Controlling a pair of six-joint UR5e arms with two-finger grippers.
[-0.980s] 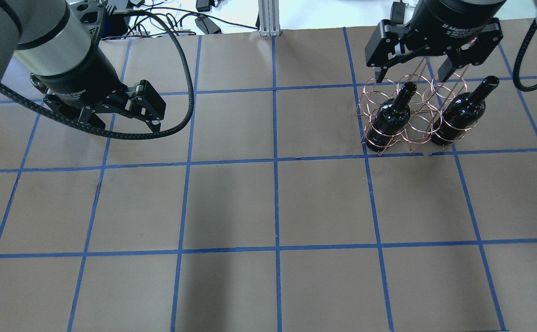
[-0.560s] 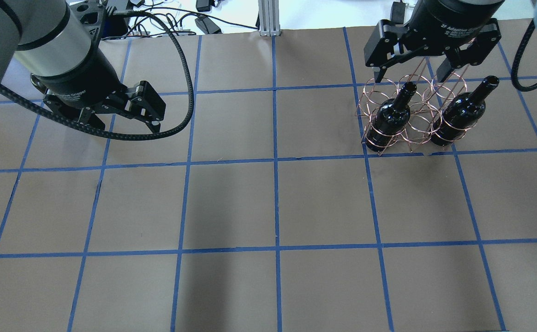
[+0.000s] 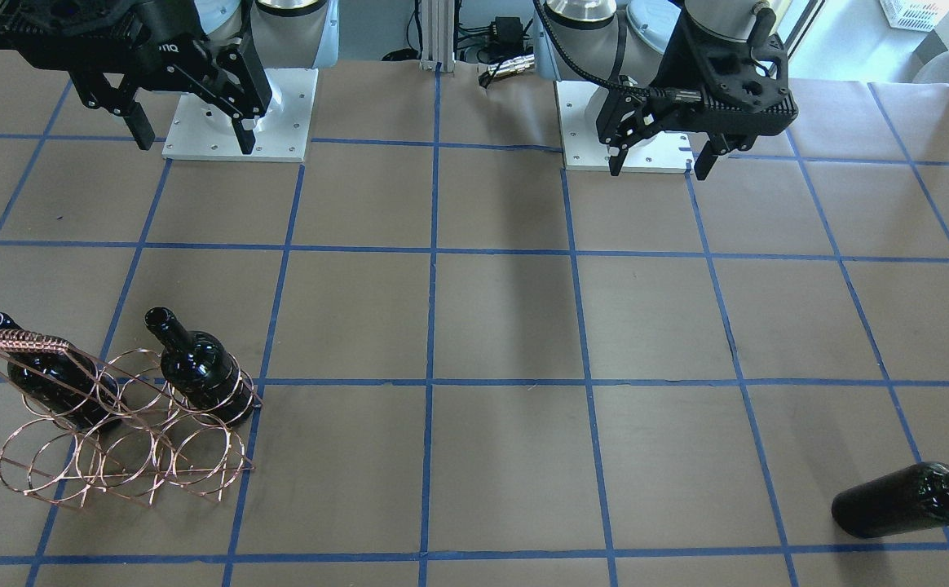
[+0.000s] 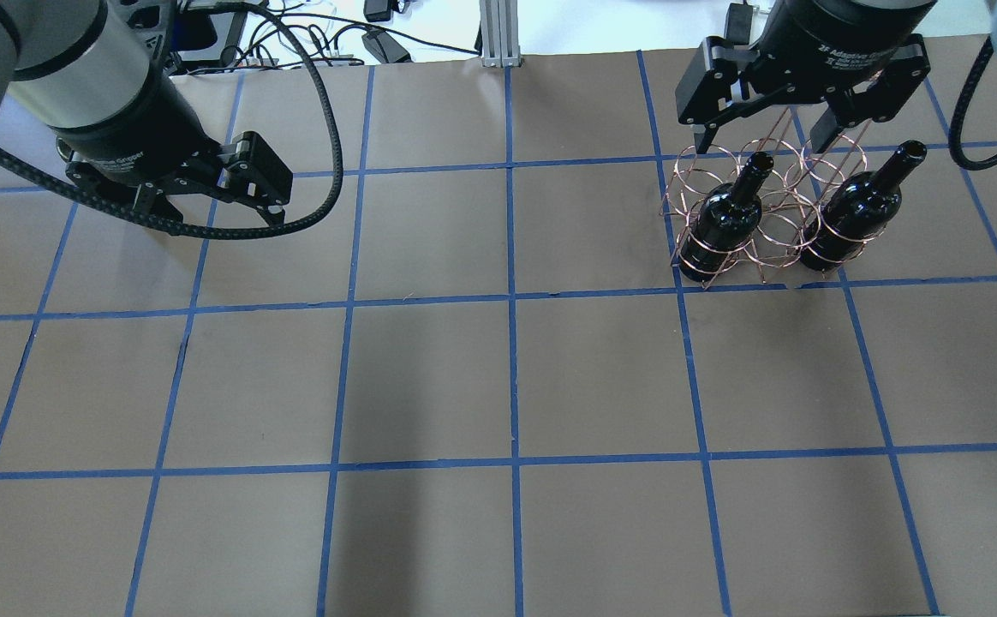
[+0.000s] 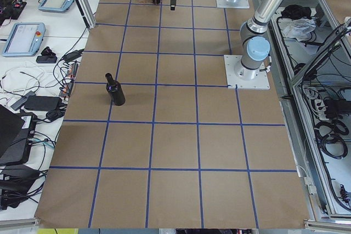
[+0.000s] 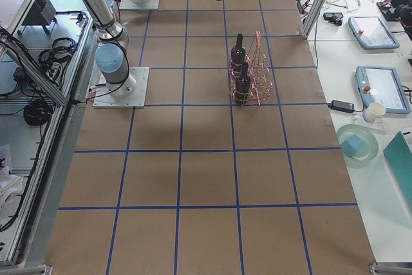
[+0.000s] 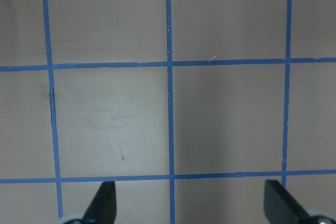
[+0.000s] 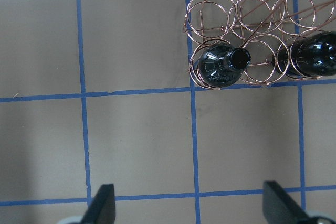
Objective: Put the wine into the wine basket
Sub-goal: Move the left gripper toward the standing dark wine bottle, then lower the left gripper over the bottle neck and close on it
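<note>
Left gripper (image 4: 211,212) shifted farther from wine basket (image 3: 120,424), jaws spread, empty. Right gripper (image 4: 762,141) hung high, robot-side of basket, jaws spread (nothing held). Wine (image 3: 902,499) stood upright, well apart from basket; two other bottles (image 4: 725,223) sat in basket rings.

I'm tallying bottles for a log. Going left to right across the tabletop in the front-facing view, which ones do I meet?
Bottle behind the handle → second bottle, both standing in the wire basket → lone bottle at the far right, outside it.
</note>
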